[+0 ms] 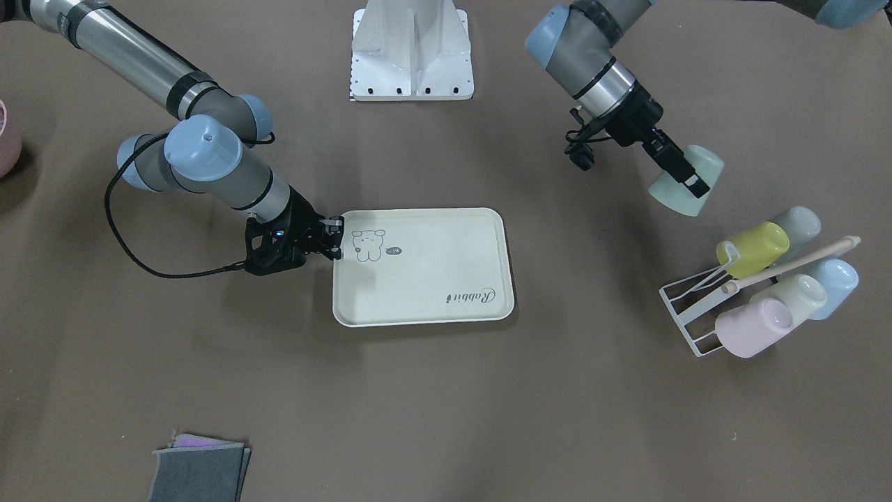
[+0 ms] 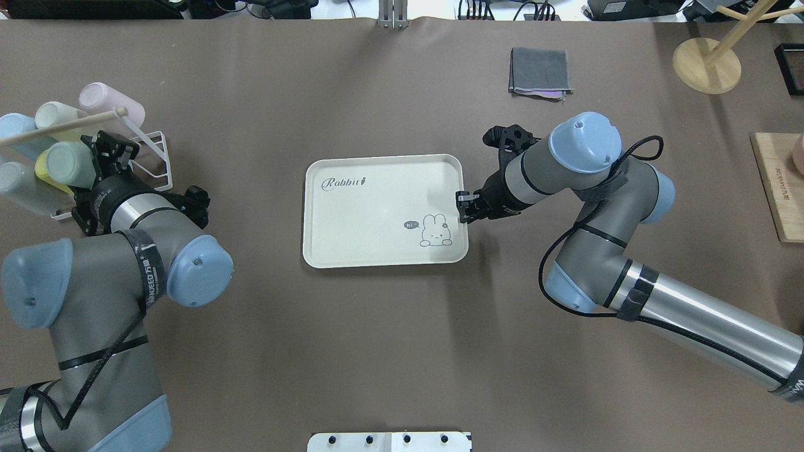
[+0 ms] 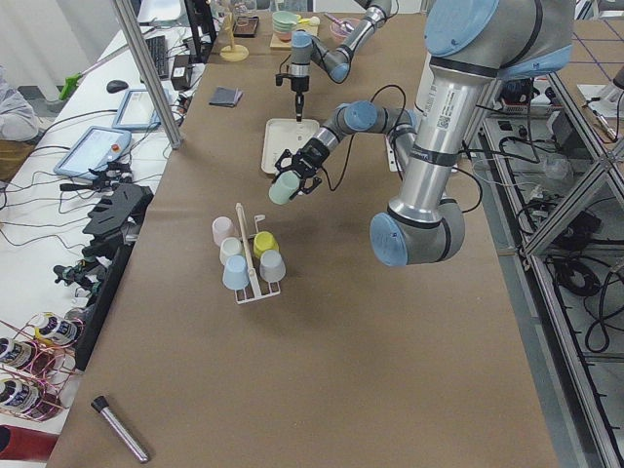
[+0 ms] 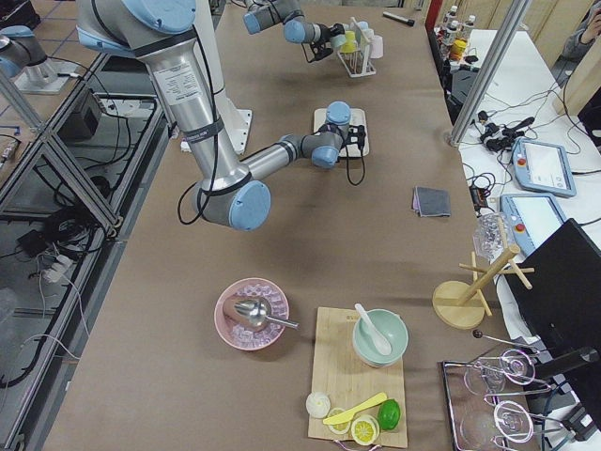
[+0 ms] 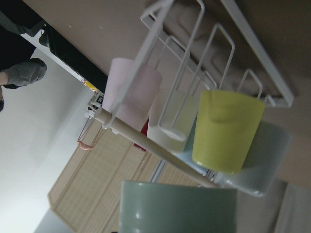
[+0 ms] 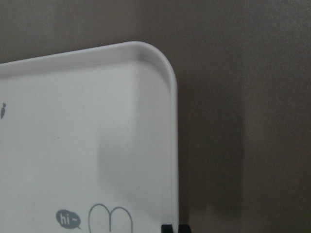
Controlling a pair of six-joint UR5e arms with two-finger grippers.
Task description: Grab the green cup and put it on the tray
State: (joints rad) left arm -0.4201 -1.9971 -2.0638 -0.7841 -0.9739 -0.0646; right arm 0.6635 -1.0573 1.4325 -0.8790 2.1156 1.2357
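Note:
The mint-green cup [image 1: 679, 199] hangs tilted on its side above the table, just off the cup rack. My left gripper [image 1: 697, 185] is closed around its body, with a finger on each side. The cup also shows in the overhead view [image 2: 66, 164] and at the bottom of the left wrist view [image 5: 177, 206]. The cream tray [image 1: 425, 279], with its animal drawing and "Rabbit" script, lies flat mid-table with nothing on it. My right gripper [image 1: 334, 238] is at the tray's short edge beside the drawing. In the right wrist view its tips sit close together astride the rim [image 6: 174, 145].
A white wire rack [image 1: 686, 307] with a wooden rod holds yellow-green [image 1: 756, 247], pink [image 1: 752, 328], cream [image 1: 794, 296] and pale blue [image 1: 836, 279] cups. A folded grey cloth [image 1: 198, 474] lies far from the robot. The white robot base [image 1: 411, 49] is at the robot's side. A wooden stand [image 2: 706, 63] and a board [image 2: 779, 185] are at the robot's right.

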